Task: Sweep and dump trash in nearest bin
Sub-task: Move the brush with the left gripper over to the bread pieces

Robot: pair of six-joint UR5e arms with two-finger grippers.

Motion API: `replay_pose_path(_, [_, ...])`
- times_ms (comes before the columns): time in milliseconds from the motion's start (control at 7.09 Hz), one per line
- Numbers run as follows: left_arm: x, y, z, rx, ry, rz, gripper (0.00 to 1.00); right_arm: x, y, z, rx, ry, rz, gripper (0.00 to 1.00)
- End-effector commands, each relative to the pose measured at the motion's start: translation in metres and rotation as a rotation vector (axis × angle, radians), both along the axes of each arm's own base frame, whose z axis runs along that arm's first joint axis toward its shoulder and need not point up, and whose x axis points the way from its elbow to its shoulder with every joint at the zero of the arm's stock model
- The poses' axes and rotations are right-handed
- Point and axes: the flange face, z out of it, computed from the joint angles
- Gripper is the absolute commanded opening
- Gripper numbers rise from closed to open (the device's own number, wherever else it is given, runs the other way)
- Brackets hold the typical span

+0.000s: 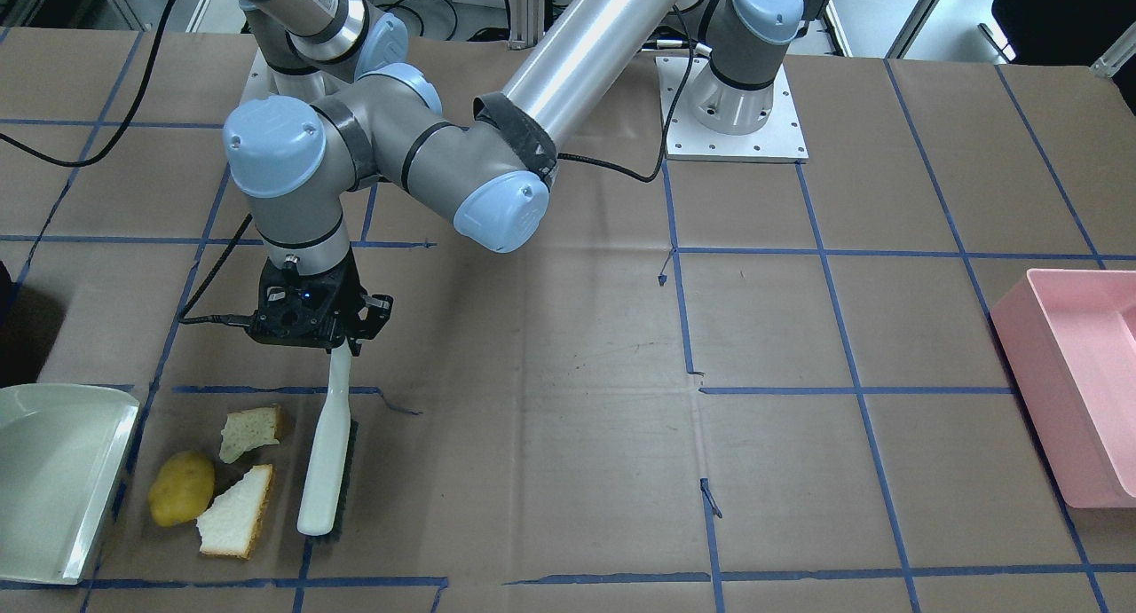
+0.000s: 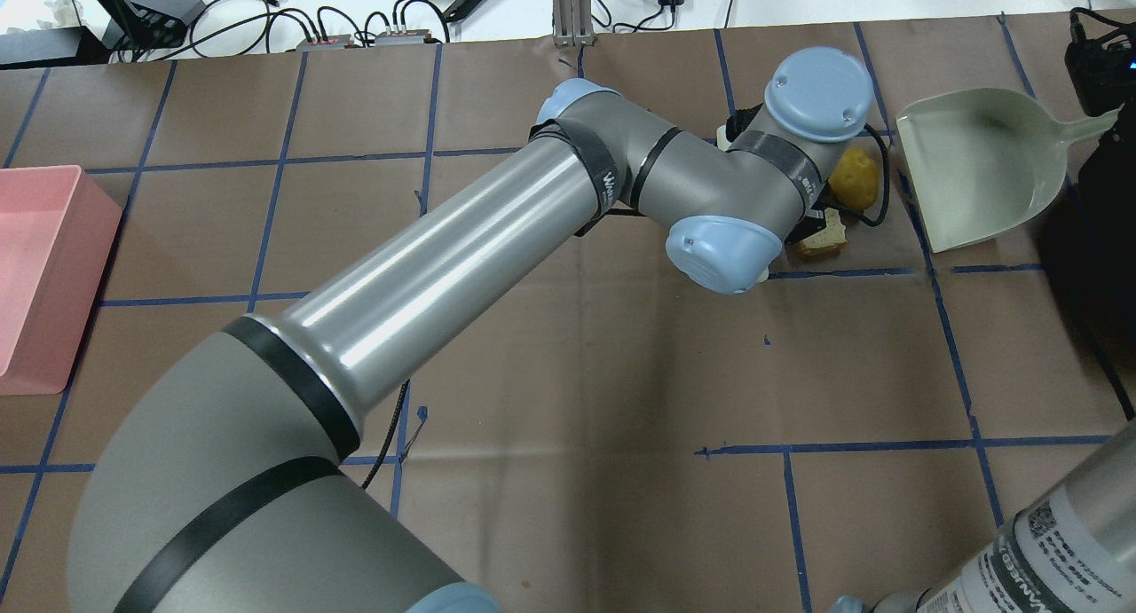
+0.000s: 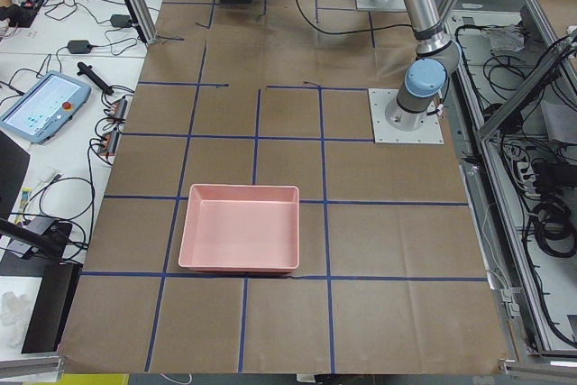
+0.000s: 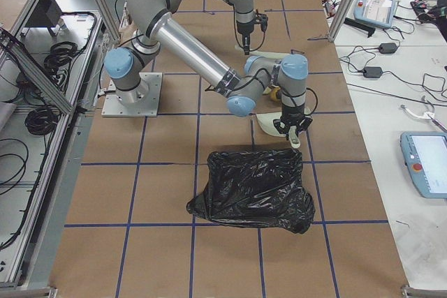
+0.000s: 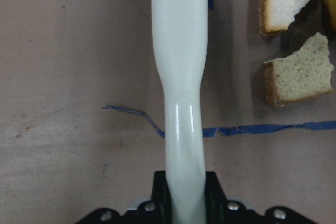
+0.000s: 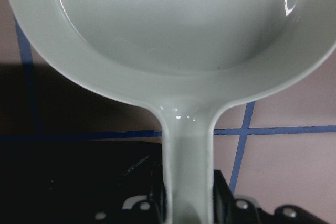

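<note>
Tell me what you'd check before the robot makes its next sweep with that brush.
1. Left end effector shut on the brush handle: ok.
2. Right end effector shut on the dustpan handle: ok.
3. Small bread piece, large bread piece and potato lie between brush and dustpan: ok.
4. Dustpan lip flat on the table: cannot tell.
5. Bristles touching the table: cannot tell.
6. Black bag close beside the dustpan: ok.
</note>
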Motion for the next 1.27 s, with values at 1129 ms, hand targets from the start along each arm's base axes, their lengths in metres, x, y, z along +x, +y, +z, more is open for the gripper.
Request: replay_pose_path(1129, [-0.088,0.032,-0.038,0.104,0.074,0.195,0.00,0.019,-0.012,-0.053,0.083,-0.144,0.040,0.00])
